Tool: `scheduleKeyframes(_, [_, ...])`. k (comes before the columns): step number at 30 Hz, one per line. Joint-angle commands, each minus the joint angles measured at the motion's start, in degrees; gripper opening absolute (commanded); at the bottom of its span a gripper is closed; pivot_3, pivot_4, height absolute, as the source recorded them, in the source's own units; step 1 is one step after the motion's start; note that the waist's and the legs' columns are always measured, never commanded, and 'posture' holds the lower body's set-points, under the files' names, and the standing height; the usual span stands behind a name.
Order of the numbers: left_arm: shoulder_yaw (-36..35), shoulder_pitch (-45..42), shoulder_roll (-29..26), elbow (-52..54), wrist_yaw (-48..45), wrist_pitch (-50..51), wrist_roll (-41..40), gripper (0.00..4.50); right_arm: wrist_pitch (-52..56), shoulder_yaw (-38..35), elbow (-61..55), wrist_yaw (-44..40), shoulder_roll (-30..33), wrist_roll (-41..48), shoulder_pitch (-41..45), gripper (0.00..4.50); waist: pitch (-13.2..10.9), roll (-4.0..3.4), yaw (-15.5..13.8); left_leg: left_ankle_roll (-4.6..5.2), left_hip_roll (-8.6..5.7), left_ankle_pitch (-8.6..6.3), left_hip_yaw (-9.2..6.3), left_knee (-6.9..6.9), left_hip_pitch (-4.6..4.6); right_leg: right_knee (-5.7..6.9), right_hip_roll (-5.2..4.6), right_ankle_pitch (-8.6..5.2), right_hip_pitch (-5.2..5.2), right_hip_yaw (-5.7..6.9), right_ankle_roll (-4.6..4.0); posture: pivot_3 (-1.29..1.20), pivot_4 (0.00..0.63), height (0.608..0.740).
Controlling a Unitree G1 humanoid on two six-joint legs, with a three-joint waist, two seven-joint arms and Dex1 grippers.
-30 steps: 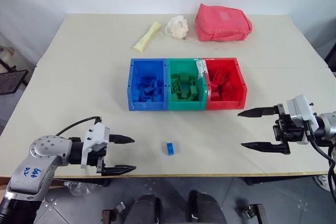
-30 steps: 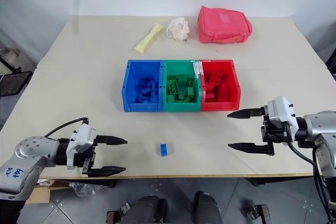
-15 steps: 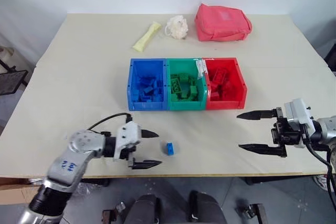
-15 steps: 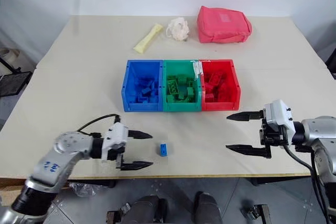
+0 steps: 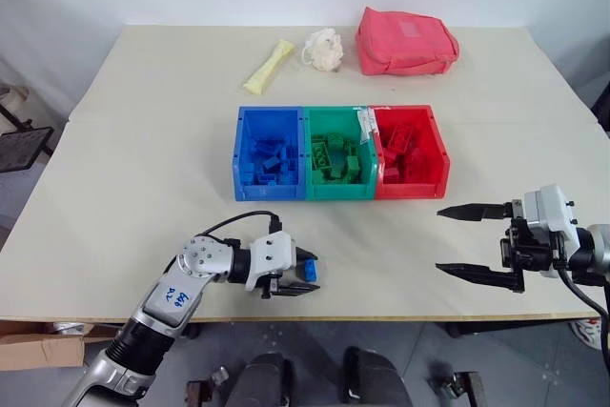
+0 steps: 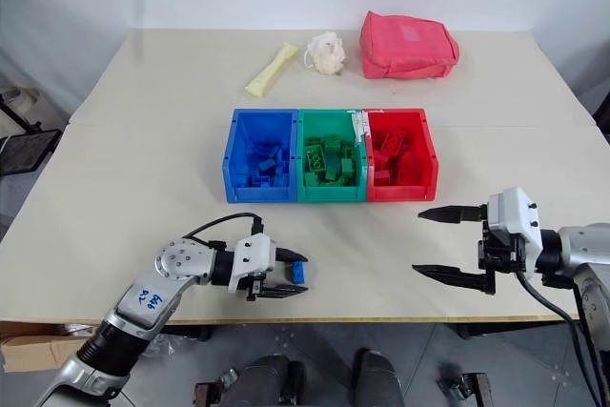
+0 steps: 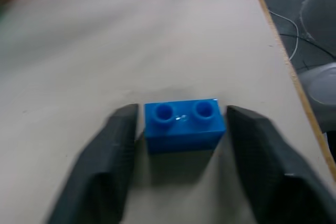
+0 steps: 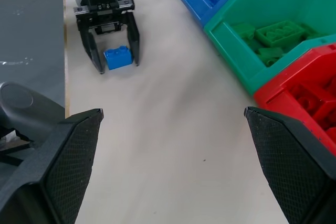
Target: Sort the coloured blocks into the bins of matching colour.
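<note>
Blue block (image 7: 184, 123) sits on my bench (image 5: 143, 159) between my left pincer (image 7: 181, 145)'s narrowed fingers, small gaps either side.

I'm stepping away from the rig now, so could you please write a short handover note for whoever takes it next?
Left gripper: fingers either side of the blue block near the table's front edge, small gaps showing, grip not confirmed.
Right gripper: open, holding nothing, hovering at the right.
Bins: blue bin, green bin and red bin mid-table, each holding matching blocks.
Left: close, lift the blue block, drop it in the blue bin.
</note>
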State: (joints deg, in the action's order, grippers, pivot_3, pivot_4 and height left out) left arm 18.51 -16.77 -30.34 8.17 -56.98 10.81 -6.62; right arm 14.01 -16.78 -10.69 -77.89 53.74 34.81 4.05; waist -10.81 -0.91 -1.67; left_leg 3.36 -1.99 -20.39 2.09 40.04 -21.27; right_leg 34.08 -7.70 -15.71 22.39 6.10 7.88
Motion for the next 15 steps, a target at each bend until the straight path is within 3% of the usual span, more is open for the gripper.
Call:
scheduleKeyframes(1, [-0.81,-0.46,0.51,0.57,0.92,0.06,-0.24,1.49,0.05,-2.3,-1.27,0.44,0.4,1.14,0.04,4.5,0.0,0.0,-0.01,0.0,0.0,0.0,0.0,0.0,0.0,0.0,0.0,0.0,0.0,0.0,0.0,0.0,0.15,0.74])
scheduleKeyframes(4, [-3.04,-0.75,1.67,2.63,2.96,1.32,-2.01,1.48,-0.22,-2.1,-0.86,0.65,0.08,1.18,0.56,4.5,0.0,0.0,0.0,0.0,0.0,0.0,0.0,0.0,0.0,0.0,0.0,0.0,0.0,-0.01,0.0,0.0,0.15,0.74])
scheduleKeyframes(9, [-13.09,-3.88,4.56,7.82,12.83,8.21,-5.2,1.48,0.96,-2.26,0.62,3.98,-2.66,3.67,4.96,4.5,-0.01,0.02,0.08,0.0,0.02,0.0,-0.02,0.02,-0.02,0.0,0.0,0.0,0.01,-0.06,0.0,0.0,0.15,0.74])
scheduleKeyframes(15, [-19.3,-10.49,2.3,4.47,17.78,10.64,-4.2,1.48,0.69,-0.86,3.87,5.52,-5.23,3.94,10.95,4.5,-0.02,0.03,0.07,0.0,0.0,0.0,-0.03,-0.01,-0.02,0.01,0.05,0.0,0.02,0.05,0.0,0.0,0.15,0.74])
